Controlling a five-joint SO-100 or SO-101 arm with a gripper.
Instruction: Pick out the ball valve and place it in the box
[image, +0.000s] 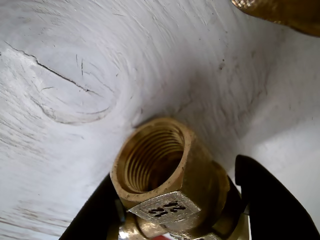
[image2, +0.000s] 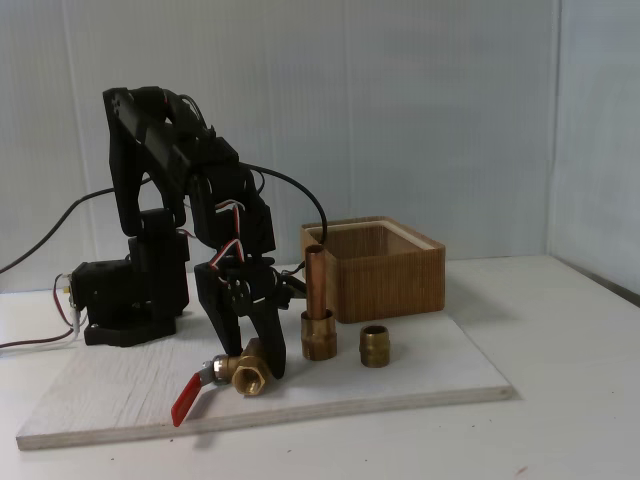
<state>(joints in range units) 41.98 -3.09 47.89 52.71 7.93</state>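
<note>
Claw around ball valve body, valve resting on board. Brass: heavy, rigid, slick. Grip hex body, not red lever.

From the fixed view I see my black pincer straddling the small brass ball valve with a flat red lever handle, which lies on the white-painted wooden board. Just right stand an upright brass fitting with copper pipe and a short brass threaded nipple; behind them sits the square light brown layered-wood box.
</note>
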